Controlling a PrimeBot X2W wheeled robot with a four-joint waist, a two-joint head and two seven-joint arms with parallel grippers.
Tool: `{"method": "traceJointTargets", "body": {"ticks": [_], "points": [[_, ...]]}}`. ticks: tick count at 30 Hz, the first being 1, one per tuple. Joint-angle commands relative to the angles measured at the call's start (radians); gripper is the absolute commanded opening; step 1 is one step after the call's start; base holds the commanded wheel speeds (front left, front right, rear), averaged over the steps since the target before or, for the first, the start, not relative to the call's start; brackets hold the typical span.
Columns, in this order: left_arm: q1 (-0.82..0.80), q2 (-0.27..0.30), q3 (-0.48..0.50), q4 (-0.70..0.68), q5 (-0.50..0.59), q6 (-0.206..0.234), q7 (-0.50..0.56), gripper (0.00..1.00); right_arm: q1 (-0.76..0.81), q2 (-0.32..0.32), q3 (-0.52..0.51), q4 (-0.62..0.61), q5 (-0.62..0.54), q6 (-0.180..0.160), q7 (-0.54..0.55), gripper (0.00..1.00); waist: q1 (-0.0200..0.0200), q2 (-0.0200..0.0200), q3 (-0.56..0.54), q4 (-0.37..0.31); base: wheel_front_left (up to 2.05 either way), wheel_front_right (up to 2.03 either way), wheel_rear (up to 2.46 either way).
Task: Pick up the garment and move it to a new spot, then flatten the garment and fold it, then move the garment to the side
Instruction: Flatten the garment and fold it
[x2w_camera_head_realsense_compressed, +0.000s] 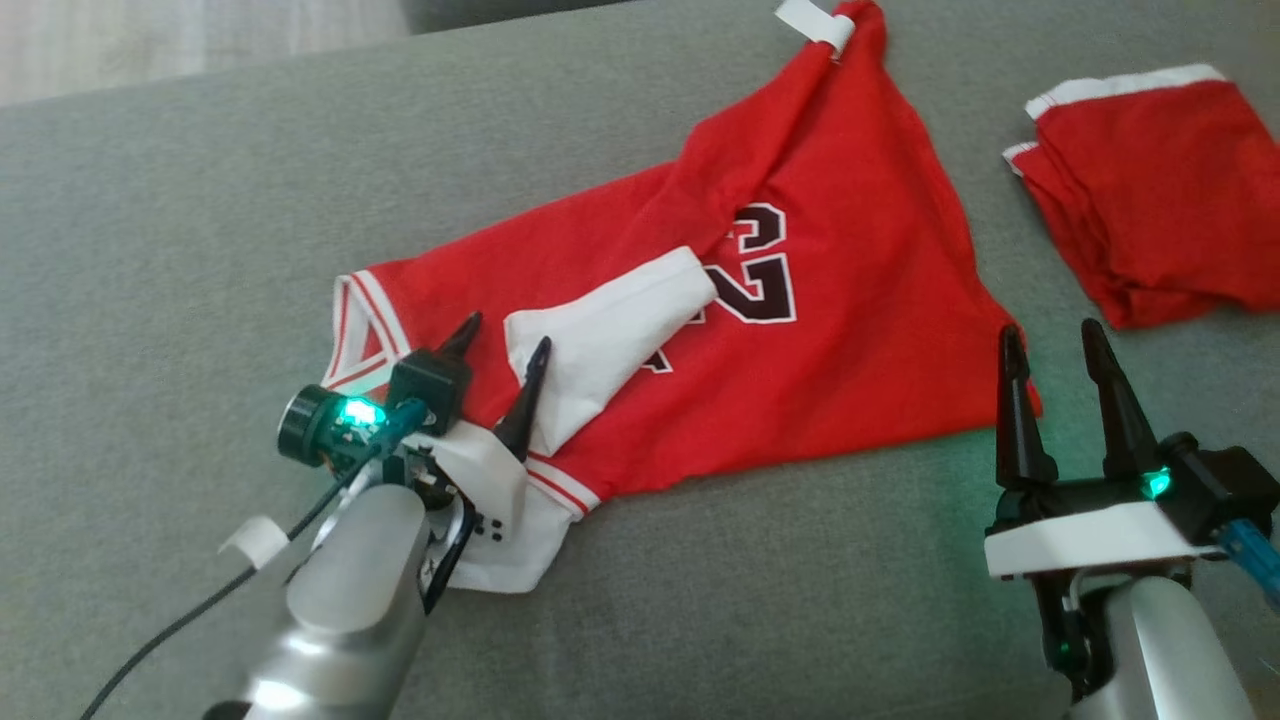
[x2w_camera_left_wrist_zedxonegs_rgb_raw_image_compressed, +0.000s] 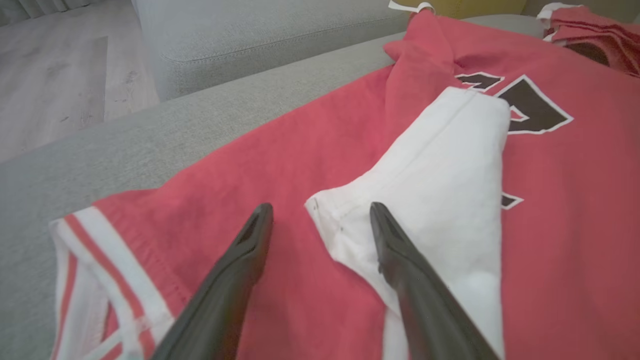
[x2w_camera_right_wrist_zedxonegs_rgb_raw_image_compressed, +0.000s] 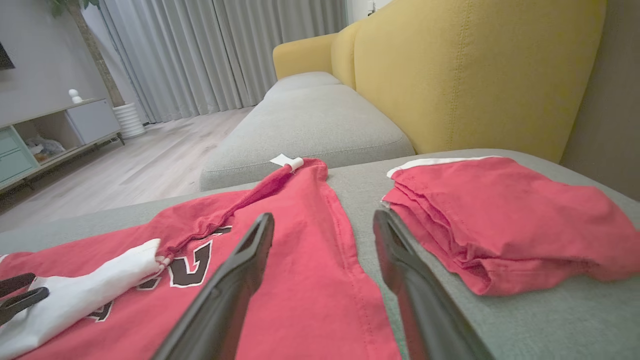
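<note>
- While both tools stand with their fingers spread and nothing between them, the nearest thing is the left tool (x2w_camera_head_realsense_compressed: 506, 333), low over the left end of the red jersey (x2w_camera_head_realsense_compressed: 850, 300); in the left wrist view one finger is over red cloth and the other over the cuff of the white sleeve (x2w_camera_head_realsense_compressed: 610, 340).
- The right tool (x2w_camera_head_realsense_compressed: 1051, 332), also apart and empty, hangs at the jersey's right hem corner, towards the near edge of the grey sofa seat (x2w_camera_head_realsense_compressed: 200, 250).
- The jersey lies across the middle of the seat, spread but not flat: the white sleeve is thrown over the number, and a red ridge of bunched cloth runs up to the far edge.
- The folded red pile (x2w_camera_head_realsense_compressed: 1150, 200) sits at the far right corner, close to the jersey's right side but apart from it.
- Risks, as I judge them:
  - If the left tool closes here, it may pinch only the loose sleeve, so a pull would drag the sleeve and leave the body wrinkled.
  - A shallow bite at the hem could slip off and let that corner drop crooked.
  - A wide sweep to the right could catch the folded pile and undo it.
  - The jersey's far tip lies at the seat's far edge, so pushing away could tip it over the edge.
</note>
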Motion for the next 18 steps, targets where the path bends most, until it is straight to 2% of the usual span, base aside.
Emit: {"method": "traceJointTargets", "body": {"ticks": [1, 7, 8, 9, 11, 12, 18], "points": [[-0.050, 0.021, 0.028, -0.008, -0.004, -0.001, -0.015, 1.00, -0.037, -0.006, 0.022, -0.029, 0.009, -0.001, -0.011, 1.00, -0.0002, 0.0000, 0.008, -0.012, 0.00, 0.00, 0.00], [-0.081, 0.017, 0.017, 0.058, -0.011, -0.012, -0.039, 1.00, -0.039, -0.006, 0.022, -0.024, 0.014, -0.001, -0.011, 1.00, -0.0002, 0.0000, 0.010, -0.027, 0.00, 0.00, 0.00], [-0.084, 0.016, 0.012, 0.064, -0.011, -0.015, -0.044, 0.87, -0.039, -0.006, 0.020, -0.022, 0.015, -0.001, -0.011, 1.00, -0.0002, 0.0000, 0.009, -0.028, 0.00, 0.00, 0.00], [-0.087, 0.014, 0.008, 0.069, -0.011, -0.019, -0.050, 0.58, -0.038, -0.006, 0.018, -0.020, 0.015, -0.001, -0.011, 1.00, -0.0002, 0.0000, 0.009, -0.028, 0.00, 0.00, 0.00], [-0.092, 0.009, -0.004, 0.078, -0.014, -0.026, -0.056, 0.17, -0.036, -0.006, 0.014, -0.017, 0.015, -0.001, -0.011, 1.00, -0.0002, 0.0000, 0.007, -0.026, 0.00, 0.00, 0.00], [-0.093, 0.007, -0.009, 0.082, -0.017, -0.029, -0.058, 0.00, -0.035, -0.006, 0.013, -0.015, 0.015, -0.001, -0.011, 1.00, -0.0002, 0.0000, 0.005, -0.025, 0.00, 0.00, 0.00], [-0.108, 0.003, -0.031, 0.099, -0.027, -0.040, -0.071, 0.00, -0.036, -0.006, 0.012, -0.008, 0.014, -0.001, -0.011, 1.00, -0.0002, 0.0000, -0.011, -0.019, 0.00, 0.00, 0.00]]}}
